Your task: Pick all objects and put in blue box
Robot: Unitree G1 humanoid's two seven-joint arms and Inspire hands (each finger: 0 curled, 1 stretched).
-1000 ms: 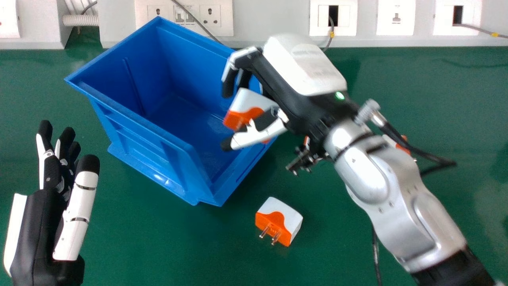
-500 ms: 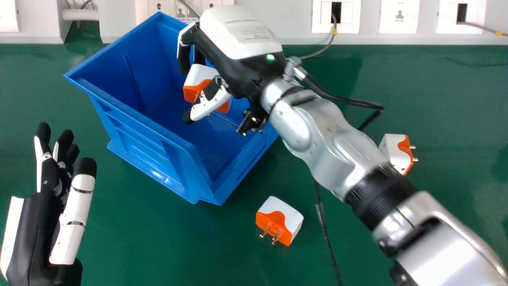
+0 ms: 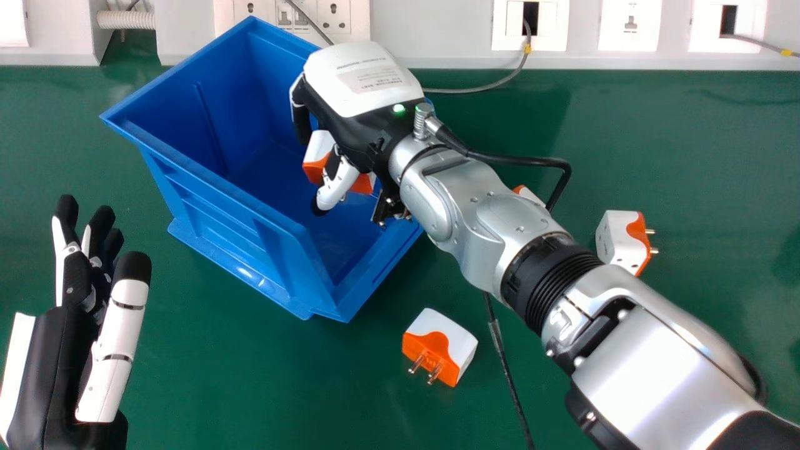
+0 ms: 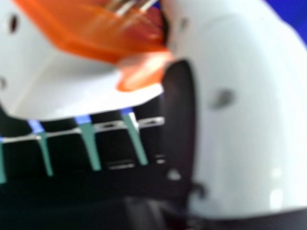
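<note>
Holding an orange and white plug (image 3: 315, 167) over the blue box (image 3: 228, 203), the robot's right hand (image 3: 356, 119) is placed where letting go should send it inside. Its fingers are bent round the plug on one side, while the thumb (image 3: 337, 184) crosses the side nearer the viewer, a grip that probably serves to keep the blocky body from slipping or turning. The wrist crosses the box's right rim, presumably so that the whole load is inside the walls before release; how high it hangs over the floor of the box, one cannot tell.

As for the plug and the fingers, it sits between them and the thumb, with orange and white parts showing past the grip. In the right hand view its body lies right beside the thumb, and its metal pins (image 4: 125, 5) are bare, pointing away from the palm.

A second plug (image 3: 440, 347) rests on the green table (image 3: 281, 387) in front of the box, a third (image 3: 619, 240) lies farther right, and a partly hidden plug (image 3: 529, 194) peeks out behind the forearm. The left hand (image 3: 78, 281), at the view's left, is idle with relaxed, empty fingers.
</note>
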